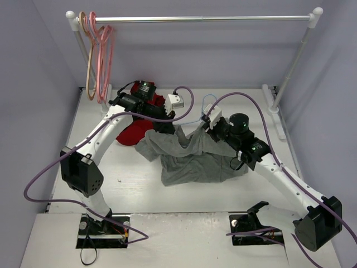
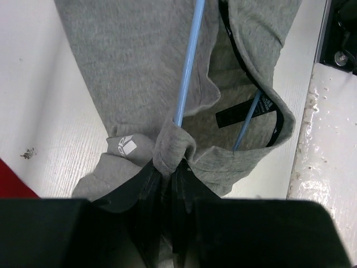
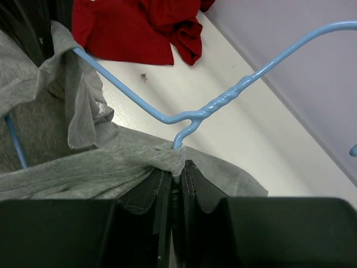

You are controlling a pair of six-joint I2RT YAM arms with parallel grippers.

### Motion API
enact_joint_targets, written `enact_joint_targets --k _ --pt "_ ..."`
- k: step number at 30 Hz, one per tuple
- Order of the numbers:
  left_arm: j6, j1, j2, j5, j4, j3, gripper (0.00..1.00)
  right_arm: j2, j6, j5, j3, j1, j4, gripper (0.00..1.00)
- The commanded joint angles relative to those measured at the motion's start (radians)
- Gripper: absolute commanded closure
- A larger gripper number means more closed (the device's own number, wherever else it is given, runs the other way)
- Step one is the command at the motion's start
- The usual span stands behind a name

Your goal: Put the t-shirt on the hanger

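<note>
Now — left pincer [image 2: 167, 172] clamped on t-shirt [image 1: 192, 162] | right pincer [image 3: 177, 167] likewise | hanger [image 3: 167, 116] partly inside it

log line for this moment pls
left gripper: shut on t-shirt | right gripper: shut on t-shirt | hanger: partly inside t-shirt

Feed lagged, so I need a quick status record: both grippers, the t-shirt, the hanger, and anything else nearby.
left gripper: shut on a t-shirt fold beside the collar
right gripper: shut on t-shirt cloth just below the hanger's twisted neck
hanger: pale-blue wire, one arm under the cloth, hook free
t-shirt: grey, bunched
nearby: red garment; pink hangers on the rail
</note>
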Motion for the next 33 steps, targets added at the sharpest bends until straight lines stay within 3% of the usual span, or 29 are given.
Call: enact_joint_targets --k 1,4,12,16,19,22,27,33 --pt "-0.049 0.006 -0.079 0.017 0.107 0.007 1.00 -0.036 0.014 -0.051 0.064 -0.015 0.065 1.00" --pt "-0.079 0.006 -0.126 -0.001 0.177 -0.018 1.00 -0.053 0.016 -0.028 0.073 -0.046 0.022 0.99" --pt "-0.155 0.005 -0.293 -0.134 0.407 -0.096 1.00 -0.099 -0.037 0.152 0.118 -0.084 -0.076 0.79" --pt "-0.178 0.005 -0.346 -0.171 0.446 -0.107 1.00 -0.103 -0.037 0.229 0.131 -0.092 -0.091 0.76" --pt "-0.201 0.003 -0.367 -0.200 0.460 -0.093 1.00 -0.105 -0.003 0.231 0.170 -0.092 -0.108 0.51" --pt "-0.233 0.003 -0.380 -0.263 0.476 -0.061 1.00 -0.111 0.039 0.220 0.235 -0.092 -0.116 0.36" --pt "-0.277 -0.015 -0.350 -0.409 0.472 0.158 1.00 -0.114 0.068 0.265 0.357 -0.092 -0.128 0.30" --pt "-0.305 -0.070 -0.289 -0.521 0.498 0.498 1.00 -0.151 0.088 0.320 0.361 -0.092 -0.079 0.30"
